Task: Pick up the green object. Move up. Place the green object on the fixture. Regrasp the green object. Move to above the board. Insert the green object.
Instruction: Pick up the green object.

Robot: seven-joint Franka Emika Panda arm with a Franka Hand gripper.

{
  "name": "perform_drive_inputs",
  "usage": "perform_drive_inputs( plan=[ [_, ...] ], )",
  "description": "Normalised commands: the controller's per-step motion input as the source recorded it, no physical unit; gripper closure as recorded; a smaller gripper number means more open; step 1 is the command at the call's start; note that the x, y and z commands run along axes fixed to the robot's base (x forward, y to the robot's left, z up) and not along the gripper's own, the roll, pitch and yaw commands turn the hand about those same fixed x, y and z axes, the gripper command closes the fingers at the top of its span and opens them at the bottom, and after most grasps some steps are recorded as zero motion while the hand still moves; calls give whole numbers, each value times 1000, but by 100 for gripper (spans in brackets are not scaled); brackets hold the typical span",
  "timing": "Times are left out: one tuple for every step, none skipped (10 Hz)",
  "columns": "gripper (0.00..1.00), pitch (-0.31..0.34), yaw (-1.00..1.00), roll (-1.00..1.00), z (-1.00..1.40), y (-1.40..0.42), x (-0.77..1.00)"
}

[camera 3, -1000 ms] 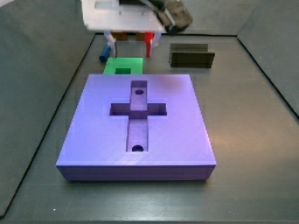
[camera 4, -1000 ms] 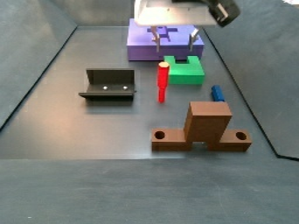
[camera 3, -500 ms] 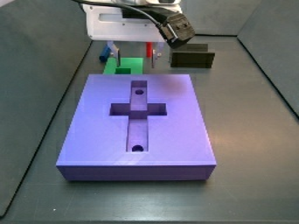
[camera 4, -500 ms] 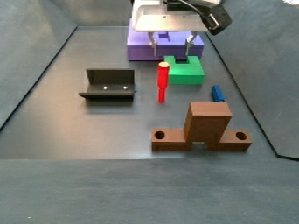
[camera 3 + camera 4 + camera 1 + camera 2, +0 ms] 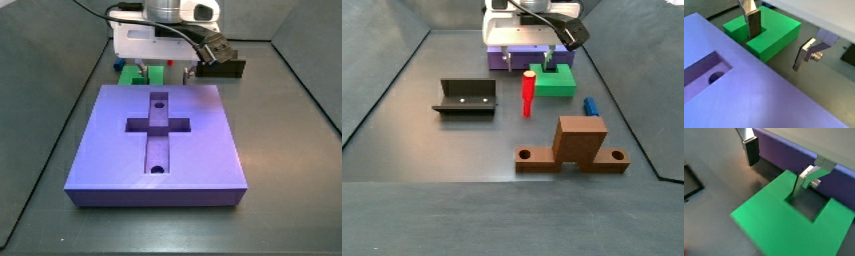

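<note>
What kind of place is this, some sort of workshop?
Probably a robot test bench: a walled grey floor, coloured practice pieces like the purple board, and an arm's tool lowered open over a green object.

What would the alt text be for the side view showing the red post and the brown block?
The gripper hangs low over the green object, beside the purple board. Nearer the camera stand a red post, a brown block and the dark fixture.

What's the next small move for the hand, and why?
Probably go a little lower, still open. The hand is open and low over the green piece: one finger sits in the notch, the other outside a prong, neither visibly pressing. Closing after that would pinch that prong.
</note>
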Motion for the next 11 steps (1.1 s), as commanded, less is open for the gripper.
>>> perform_drive_inputs(
  plan=[
    [0,0,0,94,-97,0,-329],
    [0,0,29,220,-220,-206,-143],
    [0,0,0,346,-211,-297,-23],
    [0,0,0,364,-169,-157,-9],
    [0,0,0,253,-54,0,-86],
    [0,0,0,134,-49,86,-103],
    [0,0,0,134,-26,100,-149],
    [0,0,0,114,0,3,-114],
    [0,0,0,20,-77,0,-51],
    [0,0,0,0,-94,0,-11],
    [0,0,0,0,-66,0,-23]
  ],
)
